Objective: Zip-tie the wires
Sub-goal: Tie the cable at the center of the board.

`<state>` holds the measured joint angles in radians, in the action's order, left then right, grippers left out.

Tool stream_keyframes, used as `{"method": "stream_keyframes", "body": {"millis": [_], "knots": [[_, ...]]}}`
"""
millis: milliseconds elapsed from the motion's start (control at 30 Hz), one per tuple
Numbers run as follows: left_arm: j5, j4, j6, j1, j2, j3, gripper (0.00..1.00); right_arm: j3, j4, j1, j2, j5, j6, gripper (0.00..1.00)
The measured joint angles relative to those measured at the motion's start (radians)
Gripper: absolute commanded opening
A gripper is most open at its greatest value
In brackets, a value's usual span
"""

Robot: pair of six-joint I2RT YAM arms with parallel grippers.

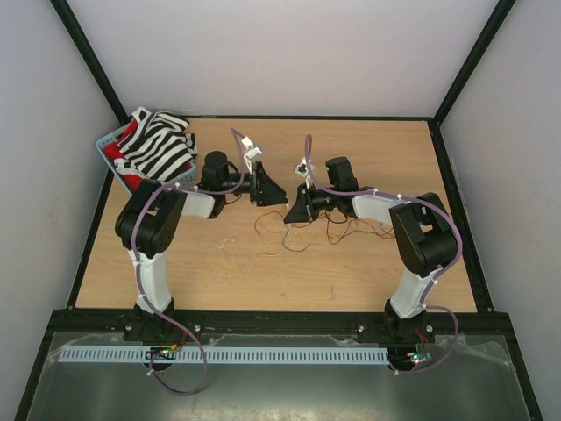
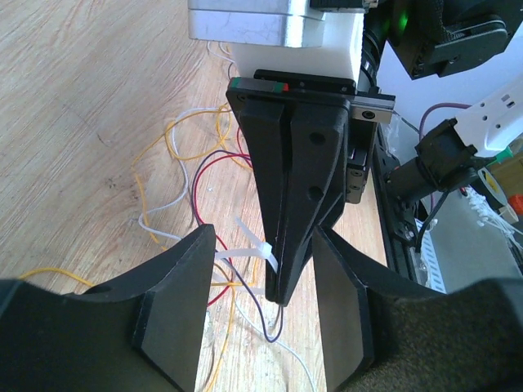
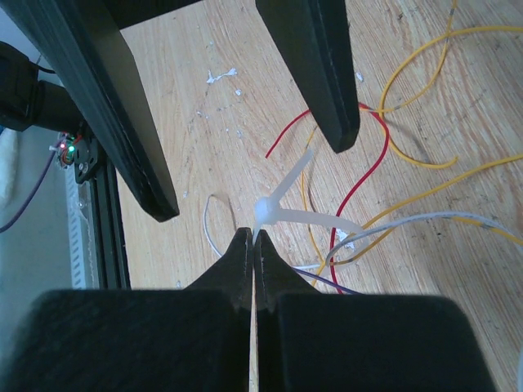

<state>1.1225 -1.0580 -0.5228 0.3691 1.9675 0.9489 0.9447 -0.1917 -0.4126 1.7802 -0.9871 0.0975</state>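
The wires (image 1: 317, 230) are thin red, yellow, white and purple strands lying curled on the wooden table (image 1: 219, 272). A whitish zip tie (image 3: 282, 208) hangs over the wires (image 3: 359, 175); its strap runs to where several strands cross. My right gripper (image 3: 253, 237) is shut on the zip tie just below its head. In the left wrist view the right gripper (image 2: 282, 296) points down between my left gripper's fingers (image 2: 184, 278). The zip tie (image 2: 249, 251) juts from the right gripper toward the left finger. My left gripper (image 2: 263, 233) is open and straddles the right gripper's tips.
A blue basket (image 1: 107, 140) with a black-and-white striped cloth (image 1: 158, 145) stands at the table's back left. Black frame rails (image 1: 456, 202) edge the table. Both arms (image 1: 162, 219) meet near the table's middle.
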Motion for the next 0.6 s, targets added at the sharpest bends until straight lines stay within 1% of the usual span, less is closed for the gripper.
{"method": "stream_keyframes", "body": {"millis": [133,267,333,433,533,600], "knots": [[0.000,-0.005,-0.002,0.005,0.006,0.000,0.51,-0.002,-0.015,0.000,0.000,-0.001,0.007,0.00],[-0.004,-0.006,-0.001,0.017,0.013,0.000,0.42,-0.010,-0.025,0.000,0.000,-0.001,0.014,0.00],[-0.005,-0.006,-0.001,0.021,0.016,0.002,0.39,-0.011,-0.029,0.000,0.000,-0.002,0.016,0.00],[-0.006,-0.006,-0.001,0.029,0.020,0.008,0.39,-0.013,-0.036,0.000,0.000,-0.005,0.019,0.00],[-0.007,-0.006,0.000,0.031,0.021,0.013,0.42,-0.017,-0.045,0.000,0.000,-0.005,0.021,0.00],[-0.005,-0.007,0.002,0.032,0.021,0.013,0.42,-0.021,-0.047,0.000,0.000,-0.004,0.023,0.00]]}}
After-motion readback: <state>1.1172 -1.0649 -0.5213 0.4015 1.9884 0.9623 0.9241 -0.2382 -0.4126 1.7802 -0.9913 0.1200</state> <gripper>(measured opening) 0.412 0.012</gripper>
